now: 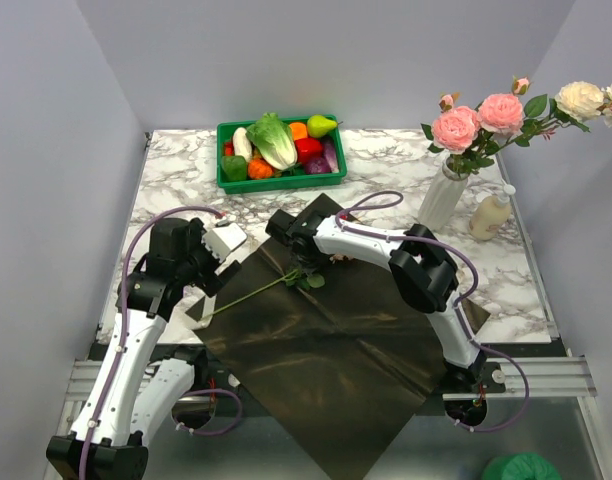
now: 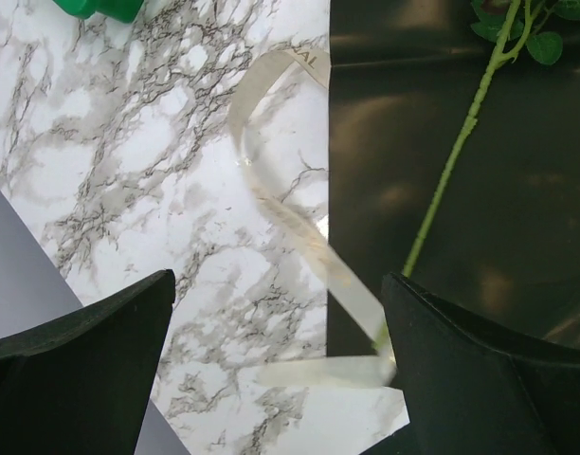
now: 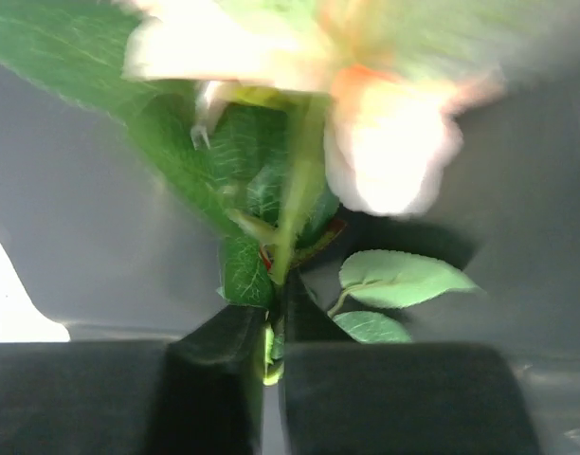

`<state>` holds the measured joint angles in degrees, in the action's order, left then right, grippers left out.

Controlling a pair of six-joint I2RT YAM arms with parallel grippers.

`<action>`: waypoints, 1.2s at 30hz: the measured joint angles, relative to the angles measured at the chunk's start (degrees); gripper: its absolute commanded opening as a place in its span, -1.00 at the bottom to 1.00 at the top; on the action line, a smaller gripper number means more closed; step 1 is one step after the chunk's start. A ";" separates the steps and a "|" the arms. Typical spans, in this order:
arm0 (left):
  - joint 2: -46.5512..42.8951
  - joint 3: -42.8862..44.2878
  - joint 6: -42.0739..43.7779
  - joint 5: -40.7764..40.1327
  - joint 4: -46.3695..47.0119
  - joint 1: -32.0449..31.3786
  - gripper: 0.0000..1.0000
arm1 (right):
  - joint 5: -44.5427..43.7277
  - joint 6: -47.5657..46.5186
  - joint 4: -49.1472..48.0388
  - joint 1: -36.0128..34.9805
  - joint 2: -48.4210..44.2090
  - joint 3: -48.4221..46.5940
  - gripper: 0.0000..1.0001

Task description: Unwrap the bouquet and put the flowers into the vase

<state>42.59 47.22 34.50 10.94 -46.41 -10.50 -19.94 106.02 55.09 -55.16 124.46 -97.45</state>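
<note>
The dark glossy wrapping paper (image 1: 326, 340) lies spread flat on the marble table, with no bundled bouquet left. One of the flowers lies on it, its thin green stem (image 1: 251, 292) running toward the paper's left edge. My right gripper (image 1: 296, 262) is shut on this stem just below the leaves (image 3: 399, 278); its blurred cream-pink bloom (image 3: 385, 142) fills the right wrist view. My left gripper (image 2: 280, 379) hangs open over the paper's left edge, above a loose cream ribbon (image 2: 280, 204) and the stem's end (image 2: 451, 171). The white ribbed vase (image 1: 441, 195) at the back right holds several pink and cream flowers (image 1: 476, 122).
A green tray (image 1: 282, 183) of toy vegetables stands at the back centre. A beige bottle (image 1: 489, 215) with a white cap stands right of the vase. The paper overhangs the table's near edge between the two arm bases.
</note>
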 measured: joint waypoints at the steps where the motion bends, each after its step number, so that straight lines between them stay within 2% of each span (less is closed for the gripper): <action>1: -0.13 0.00 0.00 -0.04 0.00 0.00 0.98 | -0.22 -0.48 -0.09 0.00 0.00 -0.04 -0.99; 9: -0.33 0.02 -0.55 -0.70 -0.02 0.13 0.98 | -5.29 -5.99 -3.43 -0.46 -2.97 0.66 -0.99; 16: -0.24 1.11 -2.12 -1.14 -0.11 1.29 0.98 | -14.05 -12.39 -14.01 -2.23 -18.58 12.09 -0.99; 22: 0.37 2.73 -3.04 -1.18 -0.20 3.08 0.98 | -24.74 -21.03 -19.17 -3.80 -26.25 12.31 -0.99; 25: 1.07 3.61 -3.30 -1.14 -0.22 4.09 0.98 | -31.78 -28.65 -22.62 -5.77 -29.22 12.48 -0.99; 27: 1.29 3.89 -3.54 -1.01 -0.22 4.98 0.98 | -36.72 -38.07 -28.70 -7.82 -32.30 14.10 -0.99; 28: 1.31 3.91 -3.72 -0.90 -0.26 5.44 0.98 | -38.93 -44.19 -34.84 -9.01 -34.67 16.33 -0.99; 30: 1.44 4.07 -4.02 -0.09 -0.59 6.51 0.98 | -40.89 -63.23 -51.34 -10.80 -40.87 23.54 -0.99; 31: 1.55 4.20 -4.13 0.37 -0.81 6.82 0.98 | -40.41 -75.12 -64.63 -11.82 -44.85 29.03 -0.99; 33: 2.23 4.90 -4.33 1.51 -1.77 7.26 0.97 | -38.88 -95.10 -82.88 -12.63 -51.25 36.94 -0.99; 36: 3.02 5.27 -4.39 2.82 -2.49 7.43 0.98 | -36.28 -117.70 -98.42 -12.72 -57.70 40.00 -0.99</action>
<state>45.60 52.49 30.11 13.76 -48.90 -3.07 -56.23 -11.68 -43.33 -67.88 66.76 -57.45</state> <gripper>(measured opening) 0.988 0.024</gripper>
